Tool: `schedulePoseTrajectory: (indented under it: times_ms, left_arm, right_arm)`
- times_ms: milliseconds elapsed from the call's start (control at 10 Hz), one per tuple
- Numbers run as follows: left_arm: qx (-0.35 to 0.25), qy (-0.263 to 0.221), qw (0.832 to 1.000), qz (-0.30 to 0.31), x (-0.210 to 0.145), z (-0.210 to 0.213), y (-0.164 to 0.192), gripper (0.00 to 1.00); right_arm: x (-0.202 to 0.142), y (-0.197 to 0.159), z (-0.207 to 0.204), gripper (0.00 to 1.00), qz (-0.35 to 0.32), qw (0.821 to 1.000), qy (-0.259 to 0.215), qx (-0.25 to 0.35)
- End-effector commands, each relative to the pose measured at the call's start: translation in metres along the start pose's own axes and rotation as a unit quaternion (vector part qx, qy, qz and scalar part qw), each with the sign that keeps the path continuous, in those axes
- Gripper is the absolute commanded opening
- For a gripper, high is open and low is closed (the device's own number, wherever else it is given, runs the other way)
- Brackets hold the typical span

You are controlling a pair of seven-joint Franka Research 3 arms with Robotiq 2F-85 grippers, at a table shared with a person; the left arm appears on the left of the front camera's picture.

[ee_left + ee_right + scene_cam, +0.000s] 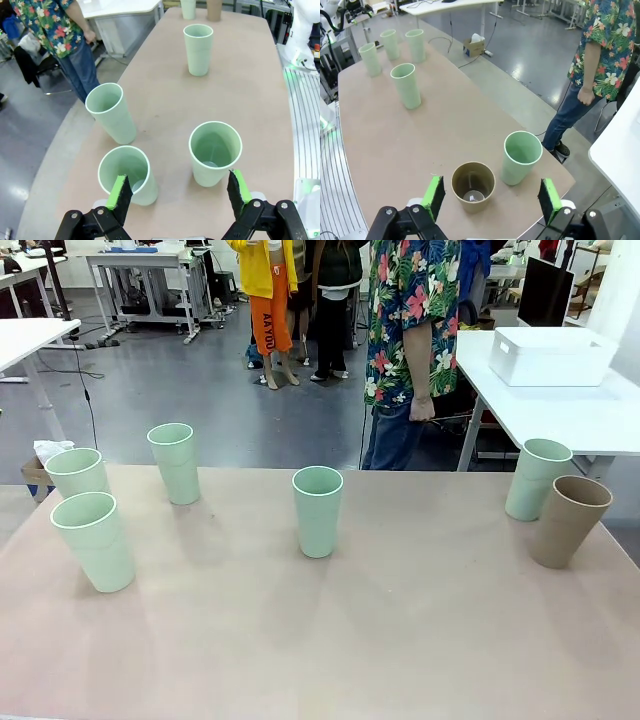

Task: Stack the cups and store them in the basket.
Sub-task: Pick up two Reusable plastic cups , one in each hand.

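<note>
Count first: six cups, all upright, none nested yet. Five are green and one is tan.

- **Left edge:** three sit by the left edge of the tabletop point(420, 640). One green cup point(93, 540) is nearest the robot's side, another green cup point(77, 472) is just behind it, and a third green cup point(176, 462) is closer to the far edge.
- **Middle:** a fourth green cup point(318, 510) stands alone.
- **Right edge:** the fifth green cup point(537, 478) is just beside the tan cup point(567, 520).

There's one basket point(552, 355), and it's not on this tabletop at all. It's on a white table point(560, 415) past the far right corner, well apart from every cup, near the person point(410, 330).

Both tools are spread wide with nothing in them. The left gripper point(178, 192) points from a distance toward the left-edge bunch, and the right gripper point(491, 197) points from a distance toward the tan cup.

Handling guess: these look like light, stiff plastic, matte so not very slippery, and not fragile. They're tall, empty and narrow at the base, so I'd expect a sideways nudge to tip one. I'd pinch the wall at the rim, one finger inside and one outside. Or squeeze the body up high. Being tapered, they should drop into each other easily.
</note>
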State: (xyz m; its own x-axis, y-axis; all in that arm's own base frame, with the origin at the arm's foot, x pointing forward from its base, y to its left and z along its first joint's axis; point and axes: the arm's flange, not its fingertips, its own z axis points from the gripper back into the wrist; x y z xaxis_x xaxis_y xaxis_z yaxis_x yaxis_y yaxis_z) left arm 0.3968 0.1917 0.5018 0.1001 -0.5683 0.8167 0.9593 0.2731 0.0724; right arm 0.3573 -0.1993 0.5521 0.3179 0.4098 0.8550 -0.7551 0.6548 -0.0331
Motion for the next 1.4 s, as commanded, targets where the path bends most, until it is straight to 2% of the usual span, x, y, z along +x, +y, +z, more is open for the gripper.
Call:
schedulePoseTrajectory:
  times_ms: [0,1300]
  left_arm:
    - [-0.001,-0.005,1.0,-0.004,-0.0001,0.0001,-0.0006,1.0]
    - [-0.001,-0.005,1.0,-0.004,-0.0001,0.0001,-0.0006,1.0]
  right_arm:
    - [0.0005,-0.0013,-0.0012,1.0,0.01,1.0,-0.013,-0.001]
    - [0.0005,-0.0013,-0.0012,1.0,0.01,1.0,-0.013,-0.001]
